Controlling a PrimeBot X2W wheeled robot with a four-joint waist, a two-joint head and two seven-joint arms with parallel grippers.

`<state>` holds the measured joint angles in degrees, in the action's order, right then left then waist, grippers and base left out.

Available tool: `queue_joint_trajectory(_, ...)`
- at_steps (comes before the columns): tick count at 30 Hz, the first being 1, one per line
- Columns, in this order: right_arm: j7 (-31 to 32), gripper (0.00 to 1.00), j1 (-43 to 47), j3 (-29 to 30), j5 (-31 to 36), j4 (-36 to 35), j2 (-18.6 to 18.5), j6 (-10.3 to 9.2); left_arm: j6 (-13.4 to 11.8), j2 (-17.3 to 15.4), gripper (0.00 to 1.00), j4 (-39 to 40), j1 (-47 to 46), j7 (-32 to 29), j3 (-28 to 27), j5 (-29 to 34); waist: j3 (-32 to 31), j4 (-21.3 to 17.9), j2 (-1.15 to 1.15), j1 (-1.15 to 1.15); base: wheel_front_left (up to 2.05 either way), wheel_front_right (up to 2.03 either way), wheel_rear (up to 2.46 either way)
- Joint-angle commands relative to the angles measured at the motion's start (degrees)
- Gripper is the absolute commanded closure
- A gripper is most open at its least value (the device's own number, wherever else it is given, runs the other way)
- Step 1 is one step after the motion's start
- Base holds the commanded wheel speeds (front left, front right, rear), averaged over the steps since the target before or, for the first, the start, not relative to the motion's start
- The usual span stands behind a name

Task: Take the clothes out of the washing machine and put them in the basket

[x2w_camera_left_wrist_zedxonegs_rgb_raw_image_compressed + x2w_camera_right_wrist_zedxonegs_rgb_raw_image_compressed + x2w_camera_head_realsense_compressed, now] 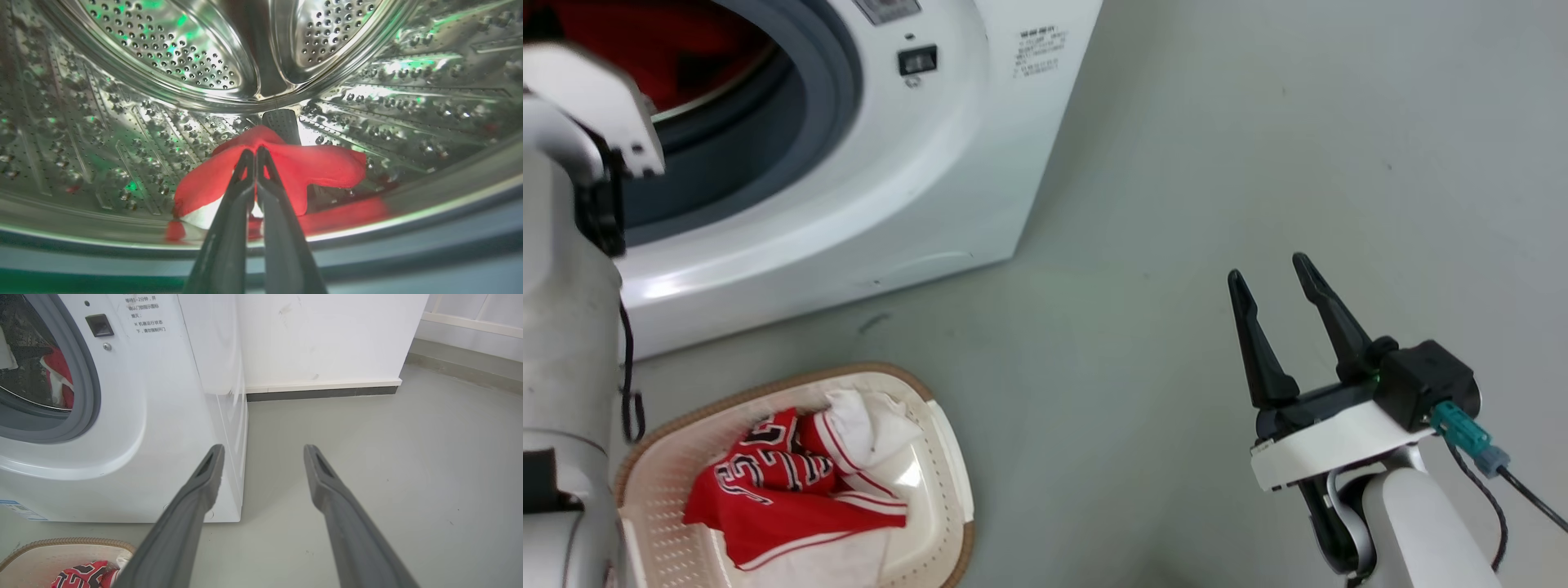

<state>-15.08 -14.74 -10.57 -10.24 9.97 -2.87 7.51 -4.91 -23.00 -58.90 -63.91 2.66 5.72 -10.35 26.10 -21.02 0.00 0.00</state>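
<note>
**Jersey point(784, 498) in basket point(949, 465), red cloth point(318, 167) pinched in drum point(102, 134)**

Head view: the washer point(849, 204) stands upper left, its grey gasket point(837, 82) ringing the open porthole, and the pale left arm point(564, 310) reaches in there. Near the washer's front sits the basket, cut off by the bottom edge. The jersey lies crumpled inside, lettering up, with a white cloth point(866, 425) at its far end. To the right, bare floor point(1176, 163) runs wide open. The right gripper point(1267, 269) hangs over it, fingers spread, pointing away from the robot.

Left wrist view: the left gripper point(255, 152) is inside the drum, fingers pressed together on a raised fold of the red cloth. That cloth lies low against the drum wall, its long axis crosswise to the fingers, white trim at its near-left end.

Right wrist view: the spread fingers point(208, 473) frame the washer's front corner, with open floor beyond up to the wall point(327, 335).
</note>
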Motion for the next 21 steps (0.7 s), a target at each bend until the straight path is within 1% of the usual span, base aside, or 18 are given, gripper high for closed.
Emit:
queue_joint_trajectory(1, -0.1, 0.00, 0.8, 0.3, 0.5, 0.2, 0.0, -0.04, 0.2, 0.3, 1.00, -0.3, 1.0, 1.0, -0.3, -0.5, -3.5, 2.0, 0.00, 0.00, 0.00, 0.00, 0.00)
queue_joint_trajectory(3, -0.1, 0.00, 1.6, 0.7, 0.9, 0.6, 0.0, -0.04, 1.0, 1.0, 1.00, -1.5, 2.6, 3.2, -0.5, -1.3, -5.4, 2.7, 0.00, 0.00, 0.00, 0.00, 0.00)
queue_joint_trajectory(7, -0.1, 0.00, 3.1, 1.3, 1.6, 1.2, 0.0, -0.04, 2.0, 2.5, 1.00, -3.4, 5.2, 7.0, -0.7, -2.4, -8.7, 3.9, 0.00, 0.00, 0.00, 0.00, 0.00)
queue_joint_trajectory(13, -0.1, 0.00, 5.3, 1.7, 2.4, 1.9, 0.0, -0.04, 3.9, 4.4, 1.00, -4.5, 8.5, 11.0, -1.3, -4.3, -13.5, 5.6, 0.00, 0.00, 0.00, 0.00, 0.00)
queue_joint_trajectory(18, 0.3, 0.00, 7.2, 2.2, 3.1, 2.0, 0.0, -0.04, 5.3, 6.0, 1.00, -2.1, 12.0, 12.4, -1.5, -5.1, -17.2, 7.3, 0.00, 0.00, 0.00, 0.00, 0.00)
queue_joint_trajectory(21, 0.8, 0.00, 8.4, 2.6, 3.5, 1.5, 0.0, -0.04, 5.3, 7.2, 1.00, 2.4, 14.4, 12.6, -1.6, -5.1, -19.1, 8.4, 0.00, 0.00, 0.00, 0.00, 0.00)
